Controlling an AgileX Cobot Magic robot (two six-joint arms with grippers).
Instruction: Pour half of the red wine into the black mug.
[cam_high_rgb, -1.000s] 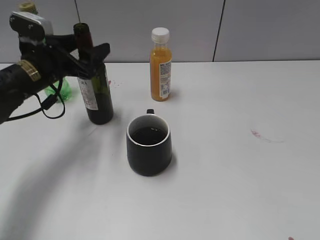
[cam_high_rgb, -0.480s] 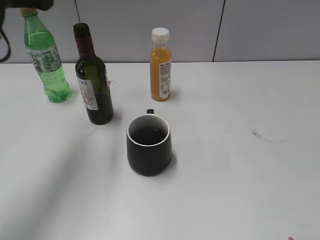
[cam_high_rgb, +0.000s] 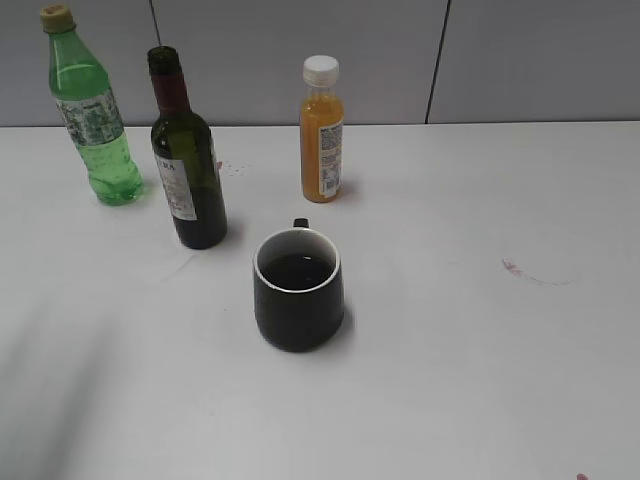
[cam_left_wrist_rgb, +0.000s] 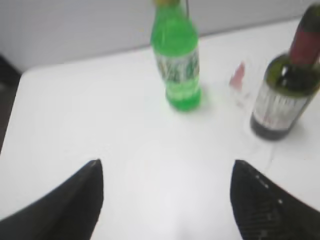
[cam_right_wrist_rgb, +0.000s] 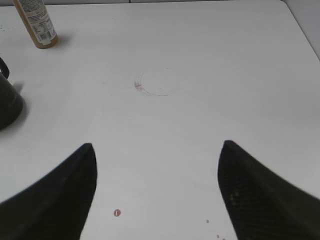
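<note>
The dark green wine bottle (cam_high_rgb: 188, 160) with a red foil collar and white label stands upright at the back left of the white table. It also shows at the right of the left wrist view (cam_left_wrist_rgb: 285, 90). The black mug (cam_high_rgb: 298, 290) stands in front of it, to its right, with dark liquid inside; its edge shows in the right wrist view (cam_right_wrist_rgb: 7, 102). Neither arm shows in the exterior view. My left gripper (cam_left_wrist_rgb: 166, 170) is open and empty, above bare table, well back from the bottles. My right gripper (cam_right_wrist_rgb: 156, 152) is open and empty above bare table right of the mug.
A light green plastic bottle (cam_high_rgb: 93, 115) stands left of the wine bottle, also in the left wrist view (cam_left_wrist_rgb: 177, 60). An orange juice bottle (cam_high_rgb: 321, 130) with a white cap stands behind the mug. A faint red ring stain (cam_high_rgb: 535, 272) and small red drops (cam_right_wrist_rgb: 116, 213) mark the table.
My left arm let go of the wine bottle's neck area and drew away to the left, out of the exterior view. The bottle stays upright where it stood.
</note>
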